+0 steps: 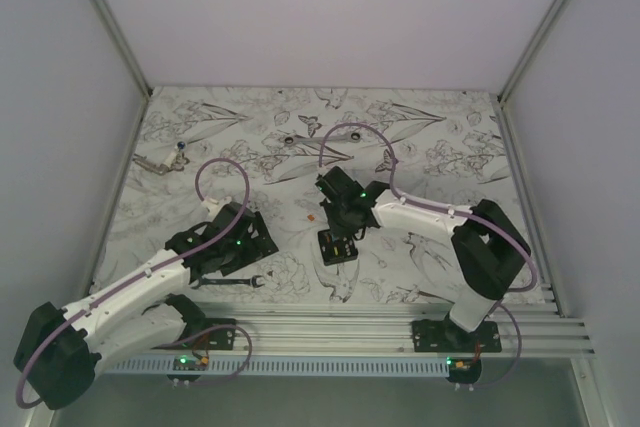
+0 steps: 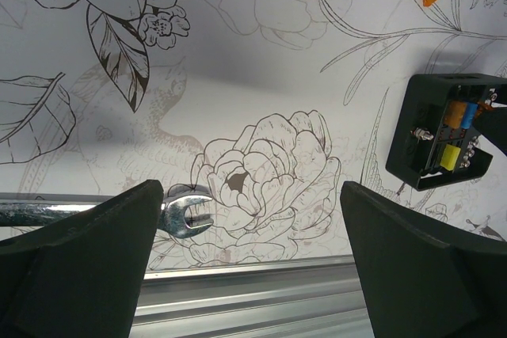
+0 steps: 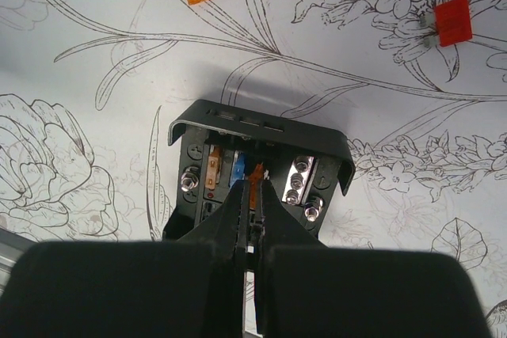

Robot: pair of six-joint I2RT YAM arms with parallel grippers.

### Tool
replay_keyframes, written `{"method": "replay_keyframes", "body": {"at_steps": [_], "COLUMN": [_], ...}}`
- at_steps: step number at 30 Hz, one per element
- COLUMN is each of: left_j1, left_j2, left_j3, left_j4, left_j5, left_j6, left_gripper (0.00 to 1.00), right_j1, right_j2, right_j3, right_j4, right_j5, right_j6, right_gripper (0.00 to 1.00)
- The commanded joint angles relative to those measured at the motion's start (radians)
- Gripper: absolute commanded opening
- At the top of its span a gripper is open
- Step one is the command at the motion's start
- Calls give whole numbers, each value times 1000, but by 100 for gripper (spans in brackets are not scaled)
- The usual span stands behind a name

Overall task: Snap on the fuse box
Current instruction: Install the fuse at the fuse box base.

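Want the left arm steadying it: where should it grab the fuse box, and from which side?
Grip its outer walls at the end nearest the left claw, coming down from above on that side. The fuse box lies flat, open face up, so those walls are its only plain opposite faces. The right claw, shut on an orange fuse, likely blocks the middle.

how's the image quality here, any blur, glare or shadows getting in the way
Top external: even light, soft detail, the fuse box tiny. Left wrist: the left fingers dark and blurred up close, a soft shadow band across the table, shine on the wrench. Right wrist: the right fingers blurred, the fuse box sharp.
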Motion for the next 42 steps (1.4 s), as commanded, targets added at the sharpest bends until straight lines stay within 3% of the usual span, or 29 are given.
{"method": "replay_keyframes", "body": {"at_steps": [1,42], "left_j1": [7,3], "left_j2": [1,1], "left_j3": [-7,-4], "left_j4": [-37,-37], "left_j5": [11,37], "left_j6": [-8,-14], "left_gripper": [99,99], "right_j1": [4,9], "right_j2": [56,-11], "right_j3": [-101,-137], "right_j4": [-46,-15], "right_j5": [64,78], "right_j6": [5,0], "right_gripper": [0,0]}}
